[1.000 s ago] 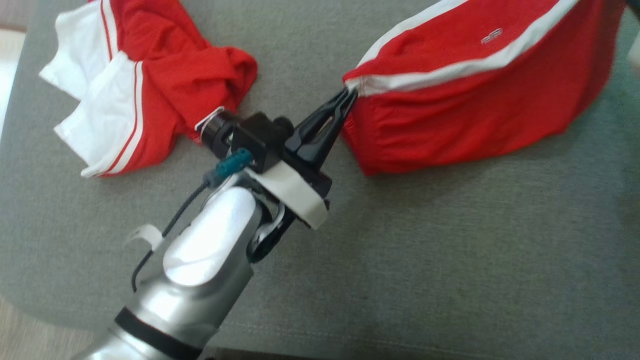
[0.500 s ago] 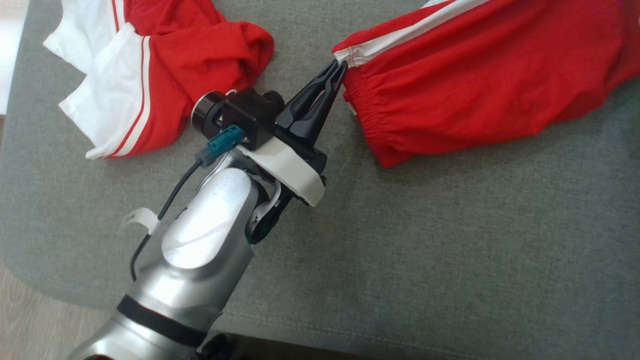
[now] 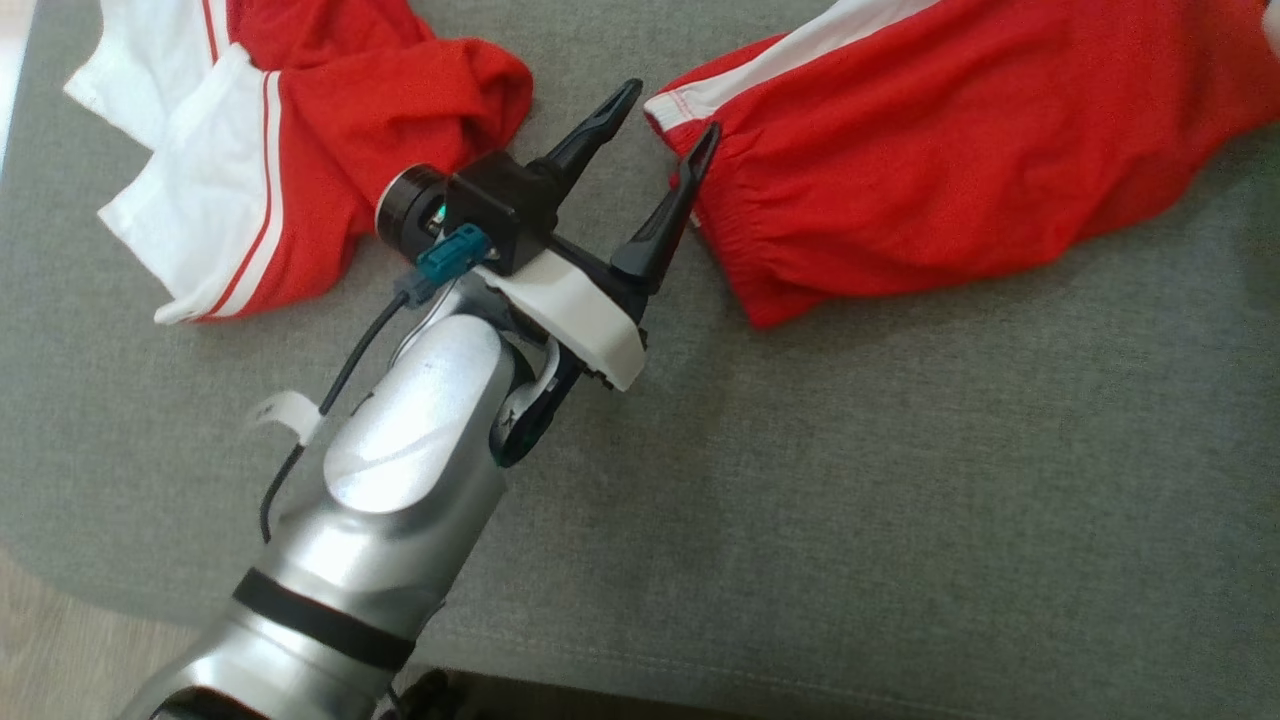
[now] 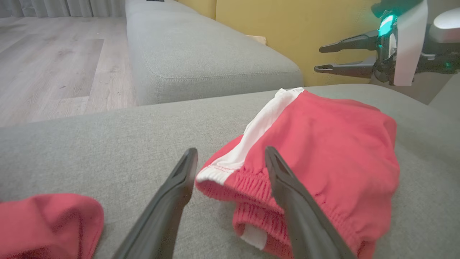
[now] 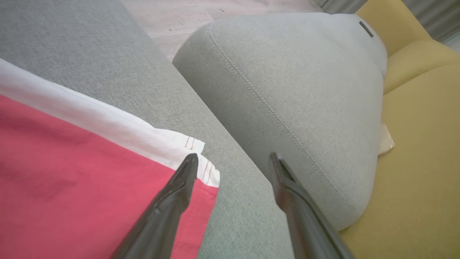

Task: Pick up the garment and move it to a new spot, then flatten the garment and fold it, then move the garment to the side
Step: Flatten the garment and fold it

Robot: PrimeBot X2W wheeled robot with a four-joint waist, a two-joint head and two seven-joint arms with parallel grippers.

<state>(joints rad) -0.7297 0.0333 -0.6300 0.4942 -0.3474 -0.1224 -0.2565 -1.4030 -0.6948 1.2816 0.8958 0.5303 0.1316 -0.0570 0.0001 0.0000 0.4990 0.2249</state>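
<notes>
- The left gripper (image 3: 668,112) was pinched shut on the white corner of the red garment (image 3: 950,130) a moment ago. Its two fingers have now sprung wide apart. The corner lies on the grey cushion (image 3: 850,500) between the spread tips, and nothing grips it.
- The garment sits in the upper right of the head view. Its gathered waistband faces the gripper, and its white stripe runs off the top edge of the frame. It lies flatter than it did a second ago, when it was pulled taut.
- In the left wrist view the right-hand finger crosses over the elastic. I cannot tell whether it touches.
- The right gripper (image 4: 319,58) hangs at the upper right of that view, above the garment's far end, with its fingers parted and empty. In its own view one finger is over the stitched white hem corner and the other is over bare cushion.
- A second red and white cloth (image 3: 300,150) lies in the upper left of the head view. A strip of bare cushion separates it from the garment.
- The lower right half of the head view is bare cushion. The cushion's rounded front edge runs along the lower left, with wood floor (image 3: 40,640) beyond it.
- Past the hem corner in the right wrist view there is a seam, then another grey cushion (image 5: 305,90), then a yellow seat (image 5: 420,162).
</notes>
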